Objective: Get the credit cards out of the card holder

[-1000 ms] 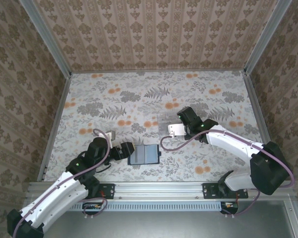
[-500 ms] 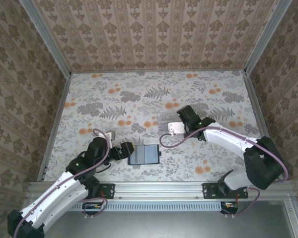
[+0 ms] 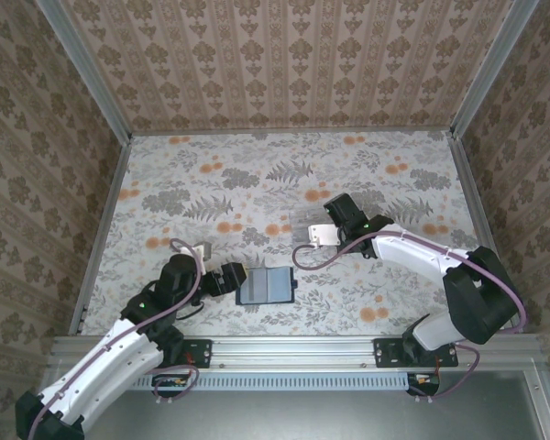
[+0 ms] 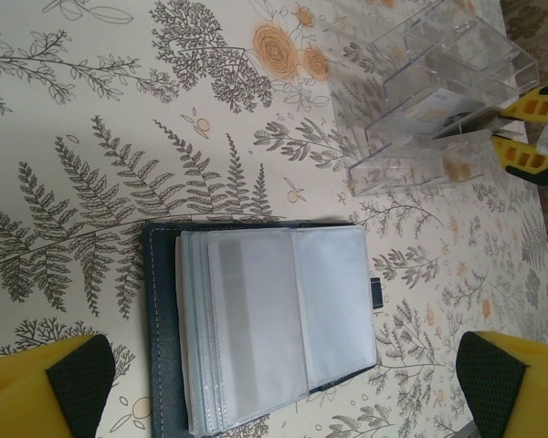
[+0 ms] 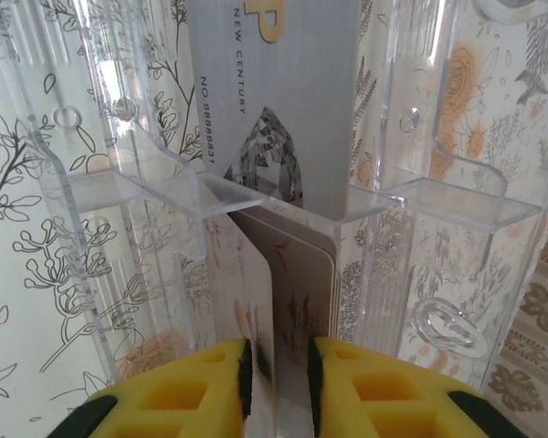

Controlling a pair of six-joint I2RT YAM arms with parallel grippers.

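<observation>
Top external view: the floral-patterned table [image 3: 257,179] carries both white arms. The left arm reaches in from the near left and the right arm from the near right. The clear plastic compartmented tray [image 4: 438,73] stands on the table just behind and to the right of the wallet, close to it. The small dark navy bifold card holder [image 3: 268,286] lies open and flat near the table's near edge, just right of the left gripper [image 4: 283,381]. Its clear inner sleeves face up. That gripper's yellow fingers are spread wide, touching nothing. The right gripper [image 5: 276,370] is at the tray, its fingers parted around a thin pale whitish card [image 5: 251,310] standing upright inside a tray slot. A beige card [image 5: 301,292] stands just beside it, and a grey printed card [image 5: 283,91] stands in the next slot beyond.
</observation>
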